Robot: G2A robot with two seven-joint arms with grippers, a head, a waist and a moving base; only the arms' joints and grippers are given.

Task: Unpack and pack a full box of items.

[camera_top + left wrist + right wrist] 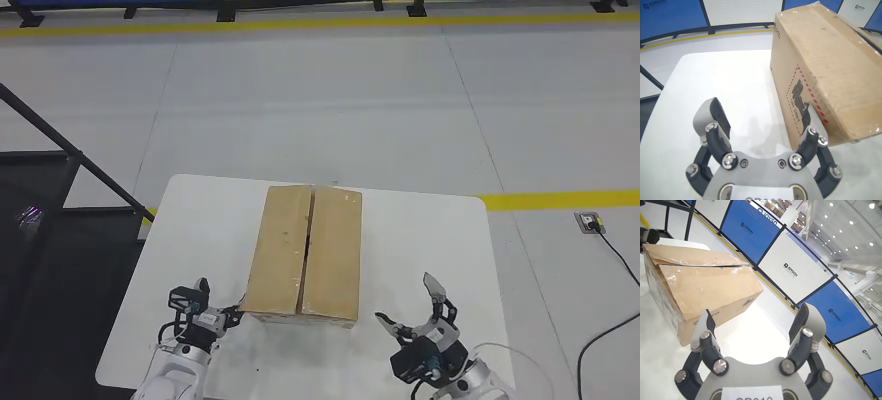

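Observation:
A brown cardboard box (305, 250) lies in the middle of the white table (420, 240), its two top flaps folded down but not sealed, with a gap along the centre seam. My left gripper (212, 303) stands open at the box's near left corner, one fingertip close to the printed side of the box (821, 62). My right gripper (412, 302) is open near the table's front edge, to the right of the box (702, 283), with nothing between its fingers. The left gripper (761, 113) and right gripper (755, 317) each show both pads spread apart.
Bare tabletop lies on both sides of the box. A black frame bar (70, 150) runs at the far left beside the table. Blue and white partition panels (795, 272) stand beyond the floor. A cable (615, 250) lies on the floor at right.

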